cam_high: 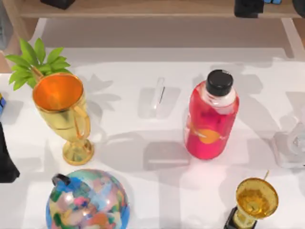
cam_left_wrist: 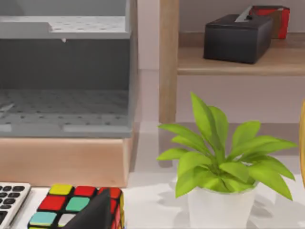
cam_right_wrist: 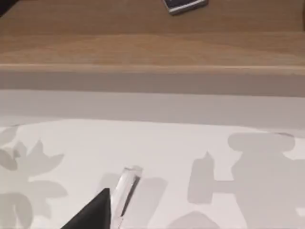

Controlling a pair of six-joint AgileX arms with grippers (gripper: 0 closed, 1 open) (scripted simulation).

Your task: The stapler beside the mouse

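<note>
Right gripper: one dark fingertip shows in the right wrist view, just beside the near end of the small, narrow, whitish, nearly transparent stapler; contact and opening cannot be told. Left gripper: a dark finger shows over a multicoloured puzzle cube; opening cannot be told.

Top view: the stapler lies flat on the white table, near centre, at nine to ten o'clock from the red plastic bottle with a black cap, apart from it.

Count:
- stapler, one
- bottle, one
- gold goblets, two
- painted globe, one
- green potted plant, one
</note>
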